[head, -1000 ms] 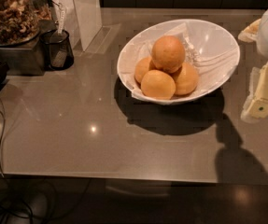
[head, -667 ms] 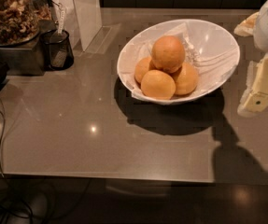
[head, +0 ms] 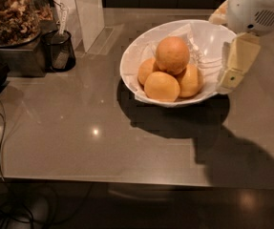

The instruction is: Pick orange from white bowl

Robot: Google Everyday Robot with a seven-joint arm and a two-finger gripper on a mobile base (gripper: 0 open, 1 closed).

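The white bowl (head: 129,67) sits on the grey counter at the middle right, lined with crumpled white paper. Several round fruits lie in its left half. The orange (head: 173,55) rests on top of the pile, the largest and deepest in colour, with three paler fruits under it. My gripper (head: 220,51) hangs at the bowl's right rim, to the right of the orange and not touching it. Its pale fingers (head: 237,63) stand apart, with nothing between them. One pale finger hides the bowl's far right edge.
A glass jar of brown nuts (head: 7,13) stands on a metal base at the back left, with a black mesh cup (head: 57,49) beside it and a white box (head: 86,11) behind. A dark cable (head: 0,128) runs down the left. The counter's front edge (head: 127,179) is near.
My gripper has moved left, from beside the bowl to over its right rim. The bowl and the fruits have not moved.
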